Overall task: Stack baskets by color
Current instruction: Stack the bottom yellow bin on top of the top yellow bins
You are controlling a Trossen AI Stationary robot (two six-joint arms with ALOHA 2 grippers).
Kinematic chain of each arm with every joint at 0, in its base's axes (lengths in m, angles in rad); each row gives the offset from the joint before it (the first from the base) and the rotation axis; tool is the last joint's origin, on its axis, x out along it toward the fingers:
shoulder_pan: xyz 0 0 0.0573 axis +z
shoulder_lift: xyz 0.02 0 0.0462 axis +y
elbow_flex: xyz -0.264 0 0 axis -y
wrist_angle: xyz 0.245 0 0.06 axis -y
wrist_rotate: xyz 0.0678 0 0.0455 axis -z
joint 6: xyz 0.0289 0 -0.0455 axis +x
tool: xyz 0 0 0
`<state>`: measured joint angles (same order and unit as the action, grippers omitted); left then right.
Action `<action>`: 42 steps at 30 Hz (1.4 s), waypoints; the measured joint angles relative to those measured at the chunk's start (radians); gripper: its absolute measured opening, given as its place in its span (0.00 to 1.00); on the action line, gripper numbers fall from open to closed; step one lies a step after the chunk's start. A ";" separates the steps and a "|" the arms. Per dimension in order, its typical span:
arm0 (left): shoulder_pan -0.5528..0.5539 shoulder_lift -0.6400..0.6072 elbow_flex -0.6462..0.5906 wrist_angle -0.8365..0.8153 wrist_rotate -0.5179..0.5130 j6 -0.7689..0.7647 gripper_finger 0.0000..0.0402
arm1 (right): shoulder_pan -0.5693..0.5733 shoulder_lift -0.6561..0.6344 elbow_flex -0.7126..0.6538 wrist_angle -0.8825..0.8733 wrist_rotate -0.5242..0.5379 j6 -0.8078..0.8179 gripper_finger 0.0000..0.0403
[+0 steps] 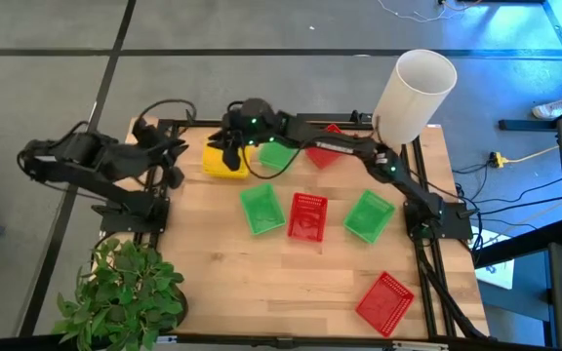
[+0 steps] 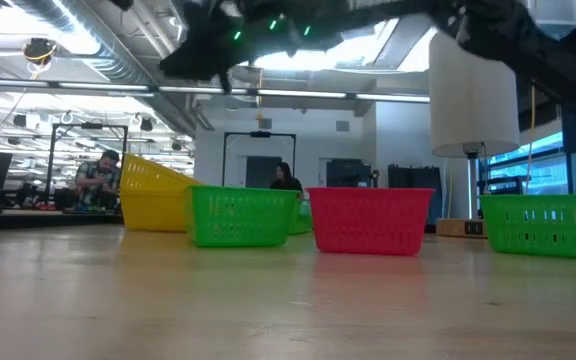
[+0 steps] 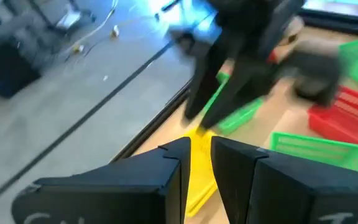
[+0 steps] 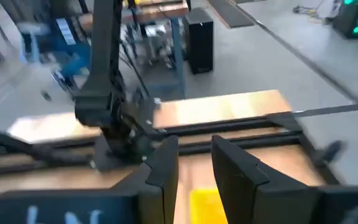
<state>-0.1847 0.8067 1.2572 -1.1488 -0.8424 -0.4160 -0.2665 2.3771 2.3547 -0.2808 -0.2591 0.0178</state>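
Right gripper (image 1: 230, 148) hovers over the yellow mesh baskets (image 1: 224, 162) at the wooden plank surface's (image 1: 291, 273) far edge, jaws slightly parted, empty. Left gripper (image 1: 171, 148) waits beside them, likewise.

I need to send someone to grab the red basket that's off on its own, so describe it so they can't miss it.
Start at the tall white cylinder at one corner of the wooden table, then go along that edge to the opposite corner. The lone red basket lies there at an angle, well apart from the baskets clustered mid-table.
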 joint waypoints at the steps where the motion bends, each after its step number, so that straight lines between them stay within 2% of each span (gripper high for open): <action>1: 0.035 0.009 0.000 -0.002 0.021 0.000 0.14 | 0.000 -0.029 0.000 -0.036 0.017 -0.029 0.24; 10: 0.363 0.134 0.000 -0.018 0.272 -0.008 0.14 | 0.000 -0.293 0.000 -0.287 0.193 -0.186 0.24; 13: 0.466 0.203 0.000 -0.030 0.366 -0.050 0.14 | 0.000 -0.369 0.001 -0.326 0.199 -0.185 0.24; 18: 0.592 0.331 0.000 -0.108 0.463 -0.128 0.14 | 0.000 -0.463 0.001 -0.398 0.206 -0.187 0.24; 23: 0.624 0.460 -0.001 -0.195 0.460 -0.175 0.14 | 0.003 -0.509 0.001 -0.450 0.213 -0.187 0.24; 33: 0.630 0.692 -0.001 -0.205 0.457 -0.158 0.14 | 0.011 -0.524 0.000 -0.534 0.215 -0.234 0.24; 42: 0.637 0.827 -0.001 -0.217 0.405 -0.152 0.14 | 0.016 -0.524 0.000 -0.534 0.215 -0.239 0.24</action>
<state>0.4519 1.6339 1.2560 -1.3659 -0.4372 -0.5683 -0.2504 1.8534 2.3550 -0.8146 -0.0441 -0.2211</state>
